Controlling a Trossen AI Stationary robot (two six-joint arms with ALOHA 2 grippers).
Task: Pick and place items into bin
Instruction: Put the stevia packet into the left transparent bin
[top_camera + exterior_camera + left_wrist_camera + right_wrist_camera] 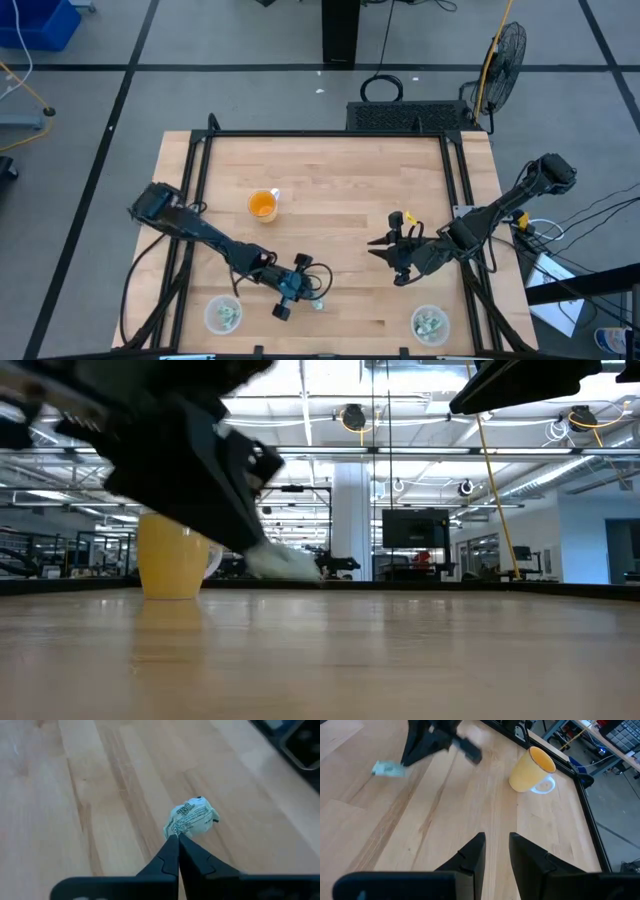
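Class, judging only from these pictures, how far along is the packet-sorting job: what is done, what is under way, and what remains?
Done: packets already lie in the left bin and the right bin. Under way: the left claw is shut on the edge of one packet near the table's front. The right claw is open, empty, above bare wood. Left: binning that packet; no other loose packet shows. The orange cup stands apart.

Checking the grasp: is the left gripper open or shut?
Shut on the packet: the left gripper pinches its edge, fingertips meeting.
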